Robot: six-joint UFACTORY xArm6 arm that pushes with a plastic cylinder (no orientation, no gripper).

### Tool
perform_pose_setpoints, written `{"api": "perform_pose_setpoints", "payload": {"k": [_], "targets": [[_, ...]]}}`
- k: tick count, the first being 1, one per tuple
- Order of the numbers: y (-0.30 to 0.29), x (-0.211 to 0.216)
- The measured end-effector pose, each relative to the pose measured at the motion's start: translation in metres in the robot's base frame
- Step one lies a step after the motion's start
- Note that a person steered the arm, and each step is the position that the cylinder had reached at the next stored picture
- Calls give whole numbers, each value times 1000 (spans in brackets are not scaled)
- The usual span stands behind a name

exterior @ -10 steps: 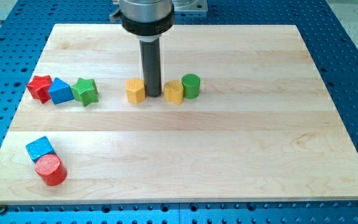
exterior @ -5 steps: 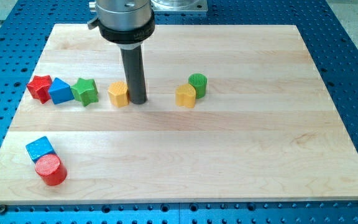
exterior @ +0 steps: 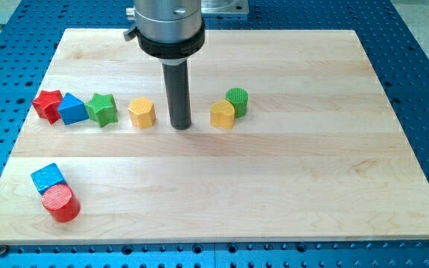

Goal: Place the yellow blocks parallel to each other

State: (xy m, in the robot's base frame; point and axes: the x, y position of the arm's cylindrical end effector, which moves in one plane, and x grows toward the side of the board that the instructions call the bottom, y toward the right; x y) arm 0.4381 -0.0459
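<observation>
Two yellow blocks lie in a row across the board's middle. The left yellow hexagonal block sits just right of the green star. The right yellow block touches the green cylinder at its upper right. My tip rests on the board between the two yellow blocks, apart from both, a little nearer the left one.
A red star and a blue block sit left of the green star. A blue cube and a red cylinder lie at the view's bottom left. The wooden board lies on a blue perforated table.
My tip pushed the left yellow block leftward toward the green star, then drew back right, leaving a gap. The right yellow block and green cylinder shifted slightly right.
</observation>
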Motion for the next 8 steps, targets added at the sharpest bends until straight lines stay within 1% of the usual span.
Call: {"api": "perform_pose_setpoints", "payload": {"k": [1,2,3,4,5,6,7,8], "targets": [[30,-27],[32,-81],[84,-93],[107,-69],[107,-47],[107,-4],[107,25],[107,37]]}}
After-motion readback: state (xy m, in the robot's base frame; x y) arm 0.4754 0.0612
